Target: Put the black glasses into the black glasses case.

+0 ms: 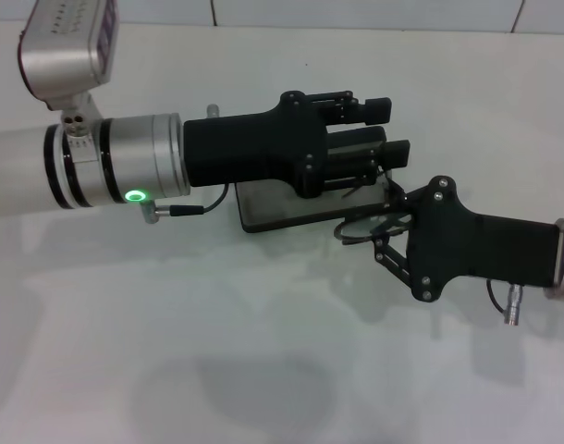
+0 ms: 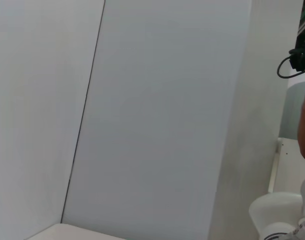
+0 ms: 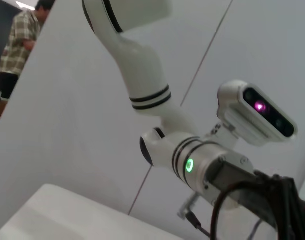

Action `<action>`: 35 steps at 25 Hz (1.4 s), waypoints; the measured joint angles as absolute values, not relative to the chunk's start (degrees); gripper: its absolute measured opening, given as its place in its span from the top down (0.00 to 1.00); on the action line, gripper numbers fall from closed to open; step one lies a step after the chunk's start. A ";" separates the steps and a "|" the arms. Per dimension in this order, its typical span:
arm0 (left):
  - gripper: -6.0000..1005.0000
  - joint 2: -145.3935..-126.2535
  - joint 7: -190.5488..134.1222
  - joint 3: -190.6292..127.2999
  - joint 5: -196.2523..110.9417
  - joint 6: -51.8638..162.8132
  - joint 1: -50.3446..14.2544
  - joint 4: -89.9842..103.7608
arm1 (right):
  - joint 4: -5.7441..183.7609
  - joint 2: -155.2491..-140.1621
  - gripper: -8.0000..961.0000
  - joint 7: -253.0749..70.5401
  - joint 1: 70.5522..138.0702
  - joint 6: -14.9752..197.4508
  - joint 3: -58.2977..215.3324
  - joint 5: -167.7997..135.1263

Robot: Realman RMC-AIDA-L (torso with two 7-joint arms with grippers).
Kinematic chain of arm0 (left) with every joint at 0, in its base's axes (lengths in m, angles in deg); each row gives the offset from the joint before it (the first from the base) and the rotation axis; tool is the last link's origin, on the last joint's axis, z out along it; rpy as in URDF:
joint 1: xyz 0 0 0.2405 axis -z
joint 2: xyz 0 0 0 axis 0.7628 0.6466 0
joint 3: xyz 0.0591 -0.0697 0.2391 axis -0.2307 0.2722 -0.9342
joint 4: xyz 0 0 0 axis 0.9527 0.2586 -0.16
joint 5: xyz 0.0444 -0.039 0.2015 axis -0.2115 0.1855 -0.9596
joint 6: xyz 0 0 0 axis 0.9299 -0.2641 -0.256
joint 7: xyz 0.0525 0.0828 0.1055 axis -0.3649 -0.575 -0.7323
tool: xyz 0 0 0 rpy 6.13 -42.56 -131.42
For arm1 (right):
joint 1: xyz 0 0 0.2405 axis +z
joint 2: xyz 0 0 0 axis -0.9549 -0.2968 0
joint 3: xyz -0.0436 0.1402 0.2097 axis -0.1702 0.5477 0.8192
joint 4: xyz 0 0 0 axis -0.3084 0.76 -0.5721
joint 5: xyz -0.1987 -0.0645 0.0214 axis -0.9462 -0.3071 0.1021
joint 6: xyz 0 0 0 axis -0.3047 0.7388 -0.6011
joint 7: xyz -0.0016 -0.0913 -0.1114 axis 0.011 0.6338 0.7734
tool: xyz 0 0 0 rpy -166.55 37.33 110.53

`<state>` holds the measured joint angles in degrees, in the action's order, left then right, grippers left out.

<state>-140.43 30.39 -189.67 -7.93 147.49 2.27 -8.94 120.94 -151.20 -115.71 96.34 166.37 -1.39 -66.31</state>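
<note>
In the head view, the left arm reaches in horizontally from the left edge over the white table [image 1: 263,370], its silver wrist ring showing a lit green light. Its black left gripper [image 1: 379,134] extends to the right and lies over the black glasses case [image 1: 273,205]. Its two fingers [image 1: 363,109] point right, stand apart from each other, and clasp nothing that can be made out. The case sits on the table near the middle, mostly covered by that gripper; its flat dark lower part shows below the gripper body and its dark upper part between the fingers, and whether it lies open cannot be judged with certainty.

Just right of the case's visible corner lie the black glasses [image 1: 367,224], with a thin rounded wire rim and one slender temple showing at the case's right end, partly over the table and not clearly inside the case. The right gripper [image 1: 393,215] comes in from the right edge, its black body pointing left, its linkage and tips right at the glasses. Whether its fingers pinch the frame cannot be told, since the tips merge with the frame and the other gripper.

The left wrist view shows mostly a pale wall. The right wrist view shows the left arm with its green light
</note>
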 joint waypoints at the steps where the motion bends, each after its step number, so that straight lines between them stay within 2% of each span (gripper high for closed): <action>1: 0.41 -140.44 30.19 -189.67 -8.00 147.50 2.29 -8.76 | 120.94 -151.19 0.98 -115.73 96.29 166.25 -1.39 -66.31; 14: 0.41 -140.44 29.90 -189.61 -9.31 147.03 2.77 -8.73 | 120.95 -150.97 0.98 -115.74 95.99 165.96 -1.42 -65.73; 20: 0.41 -140.10 27.89 -189.57 -1.12 146.78 -0.51 -9.09 | 121.37 -150.68 0.98 -115.31 95.89 163.39 -1.20 -66.82; 25: 0.41 -139.49 26.86 -189.58 6.76 145.94 -4.01 -9.27 | 130.15 -151.12 0.98 -115.53 93.54 144.91 -6.93 -66.68; 28: 0.41 -139.05 26.89 -189.58 7.96 145.87 -5.00 -9.29 | 137.54 -151.17 0.98 -115.64 92.92 126.25 -16.49 -64.99; 35: 0.41 -139.19 26.85 -189.58 7.93 145.70 -5.26 -9.29 | 143.28 -151.18 0.98 -115.52 96.13 100.95 -33.81 -64.19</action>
